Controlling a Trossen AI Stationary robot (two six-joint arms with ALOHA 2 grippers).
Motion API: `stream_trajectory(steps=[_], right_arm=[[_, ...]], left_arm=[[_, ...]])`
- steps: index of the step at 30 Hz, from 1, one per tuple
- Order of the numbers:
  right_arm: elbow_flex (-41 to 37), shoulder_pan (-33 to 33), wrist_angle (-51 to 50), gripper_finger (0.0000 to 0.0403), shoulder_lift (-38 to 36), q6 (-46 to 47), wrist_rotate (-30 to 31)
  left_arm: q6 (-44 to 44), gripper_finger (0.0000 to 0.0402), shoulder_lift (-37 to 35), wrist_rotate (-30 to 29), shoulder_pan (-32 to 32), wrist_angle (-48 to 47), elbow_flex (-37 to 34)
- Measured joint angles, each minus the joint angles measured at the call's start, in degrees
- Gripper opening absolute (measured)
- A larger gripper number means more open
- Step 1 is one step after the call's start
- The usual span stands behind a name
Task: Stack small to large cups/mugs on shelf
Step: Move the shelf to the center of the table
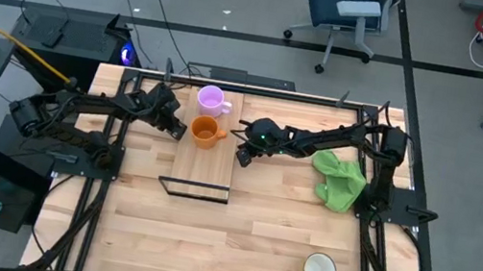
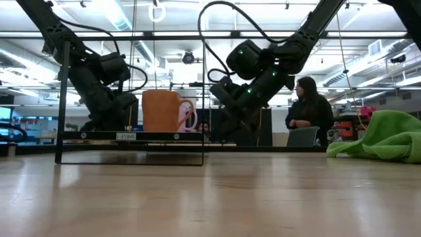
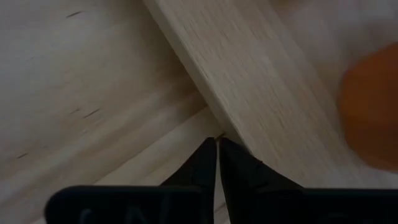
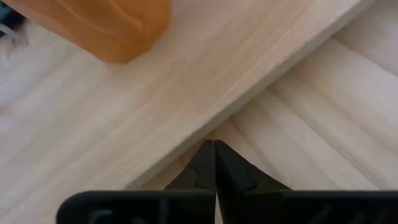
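Observation:
The shelf (image 1: pixel 202 168) is a narrow light-wood board on a thin black frame, standing mid-table. An orange mug (image 1: pixel 204 131) stands on its far half, and a light purple mug (image 1: pixel 211 101) stands just beyond it at the far end. A white mug (image 1: pixel 319 270) stands on the table at the near right. My left gripper (image 3: pixel 216 143) is shut, its tips at the shelf's left long edge (image 3: pixel 211 112), beside the orange mug (image 3: pixel 373 112). My right gripper (image 4: pixel 213 144) is shut, its tips at the shelf's right long edge (image 4: pixel 205 134). My left gripper comes slanting down from the table's left, its shut tips right at the shelf's left long edge; I cannot tell whether they touch it. My right gripper comes slanting down from the table's right, its shut tips right at the shelf's right long edge; I cannot tell whether they touch it.
A crumpled green cloth (image 1: pixel 340 178) lies on the table at the right, under my right arm. The near half of the shelf is bare board. In the low view a person (image 2: pixel 309 112) sits in the room behind the table.

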Motion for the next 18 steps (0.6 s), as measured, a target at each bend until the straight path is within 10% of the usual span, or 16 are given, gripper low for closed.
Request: stream_trajectory(steps=[18], right_arm=[[0.0, 1.2, 0.7, 0.0002, 0.2, 0.0, -0.4]], left_arm=[[-1.1, 0.002, 0.0, -0.6, -2.5, 0.1, 0.0]])
